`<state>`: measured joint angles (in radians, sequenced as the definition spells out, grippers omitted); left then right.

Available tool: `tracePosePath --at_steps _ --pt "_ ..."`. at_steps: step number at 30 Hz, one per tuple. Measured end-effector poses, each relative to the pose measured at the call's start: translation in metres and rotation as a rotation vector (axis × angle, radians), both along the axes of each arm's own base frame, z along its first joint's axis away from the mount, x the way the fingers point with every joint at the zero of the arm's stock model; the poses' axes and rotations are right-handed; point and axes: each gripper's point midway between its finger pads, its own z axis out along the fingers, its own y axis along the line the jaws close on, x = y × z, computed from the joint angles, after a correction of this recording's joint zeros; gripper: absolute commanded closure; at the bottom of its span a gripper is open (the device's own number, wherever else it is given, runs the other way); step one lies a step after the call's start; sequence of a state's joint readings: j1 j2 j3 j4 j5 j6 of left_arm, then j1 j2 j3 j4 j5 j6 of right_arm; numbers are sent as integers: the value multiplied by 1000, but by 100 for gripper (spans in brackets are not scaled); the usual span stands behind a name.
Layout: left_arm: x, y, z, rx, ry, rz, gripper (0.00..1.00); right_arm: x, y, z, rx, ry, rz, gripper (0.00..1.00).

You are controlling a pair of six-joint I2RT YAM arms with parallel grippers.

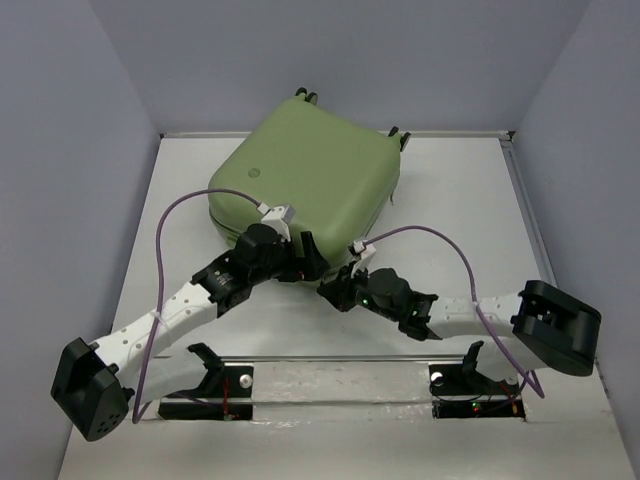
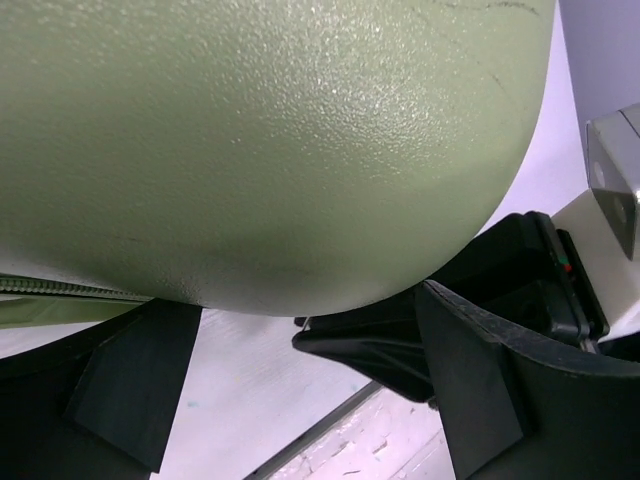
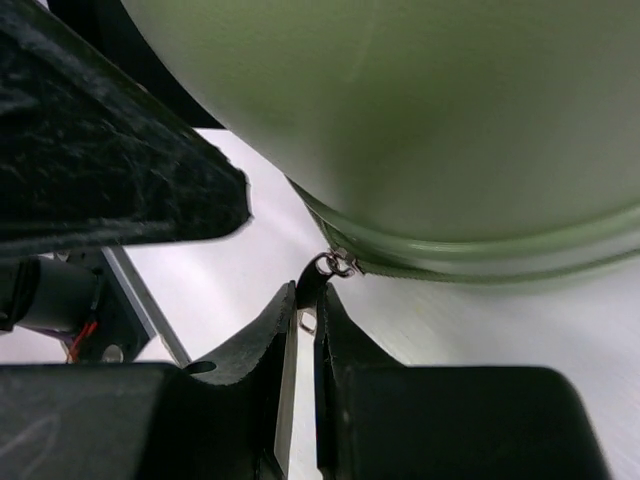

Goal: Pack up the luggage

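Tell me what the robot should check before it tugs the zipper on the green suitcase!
1. Right gripper pinching the zipper pull: ok, its fingers are closed on the dark tab.
2. Suitcase lying flat on the table, lid down: ok.
3. Left gripper ready to steady the shell: cannot tell. It is open at the near corner, but contact is unclear.
4. Space between the two grippers: not ok, they sit very close together.
5. How far the zipper is already closed: cannot tell, only a short stretch shows.
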<state>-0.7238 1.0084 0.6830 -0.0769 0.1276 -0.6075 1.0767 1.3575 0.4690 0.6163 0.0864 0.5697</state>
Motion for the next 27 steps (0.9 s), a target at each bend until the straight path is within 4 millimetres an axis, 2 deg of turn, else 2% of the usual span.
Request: tracePosePath --at_steps 9,12,13,15,16,17,18,20,21,23,25,26,27 --pt "3 3 0 59 11 32 1 8 40 -3 134 -16 -104 93" --pt "2 6 2 83 11 34 1 0 42 -3 189 -9 -116 91" --pt "1 7 4 97 10 29 1 -2 39 -2 200 -4 -116 76" --pt "2 10 7 122 -4 34 1 -10 30 -5 215 18 -117 58" --pt "5 12 16 134 -34 44 1 -17 27 -6 218 36 -95 46" --pt "7 14 23 135 -54 53 1 -31 22 -11 207 60 -59 41" --pt "13 19 41 135 -97 79 1 -41 21 -13 201 77 -32 37" --pt "25 25 87 82 -199 130 1 -68 11 -21 164 117 36 35" --pt "32 30 123 38 -274 169 1 -72 7 -21 148 125 39 36" --pt "44 45 184 -40 -398 247 1 -72 -1 -12 144 126 30 64" --pt "52 64 230 -92 -493 327 1 -67 -13 -2 118 118 -16 93" --pt "62 80 254 -109 -540 387 1 -62 -19 1 105 114 -51 93" --pt "68 88 261 -111 -554 414 1 -56 -25 8 88 102 -89 93"
